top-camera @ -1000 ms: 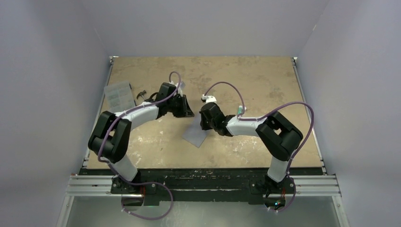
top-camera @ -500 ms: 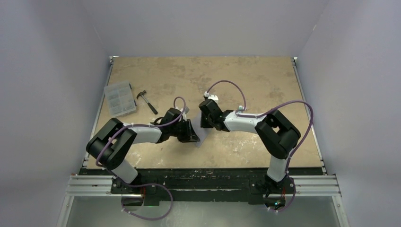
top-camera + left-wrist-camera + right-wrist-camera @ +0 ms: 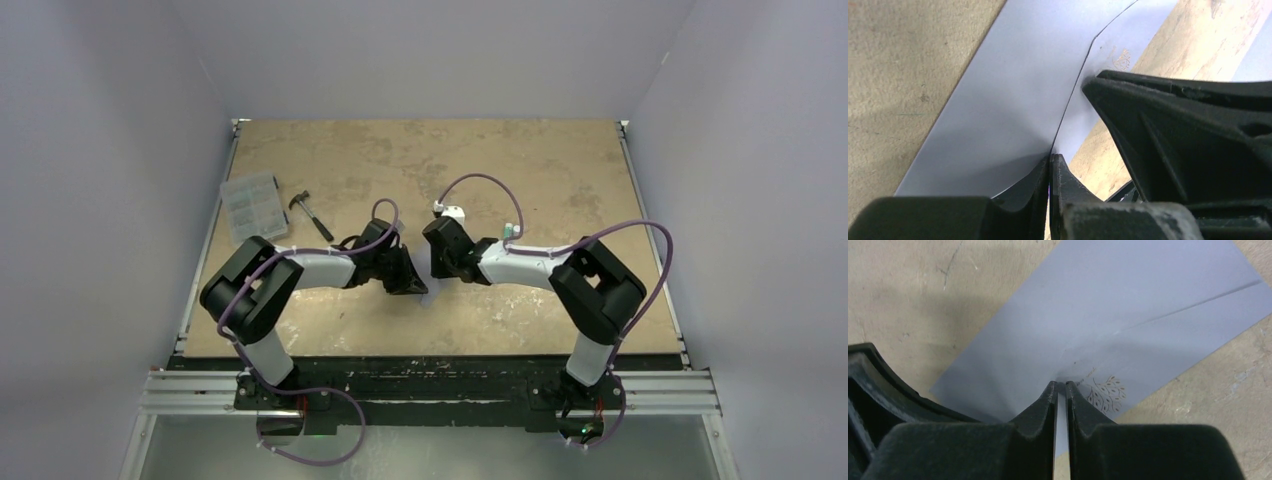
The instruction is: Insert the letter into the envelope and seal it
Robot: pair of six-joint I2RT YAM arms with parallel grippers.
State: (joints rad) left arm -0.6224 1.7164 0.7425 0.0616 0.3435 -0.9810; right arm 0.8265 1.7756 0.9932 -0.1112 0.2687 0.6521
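The grey-blue envelope lies flat on the table with its pointed flap folded down; a small leaf print sits by the flap's tip. In the top view only a sliver of the envelope shows between the two grippers. My left gripper is shut, its tips resting on the envelope at the flap's edge. My right gripper is shut but for a hairline gap, its tips down on the flap's point. They meet at mid-table, left gripper facing right gripper. The peach-tan letter is out of sight.
A clear ribbed plastic box and a small hammer lie at the back left of the tan table. Grey walls close in the left, right and far sides. The right gripper's black body crowds the left wrist view.
My left arm has swung from the back towards the near side and come down on the envelope. The right gripper shifted slightly. The envelope is now mostly covered in the top view.
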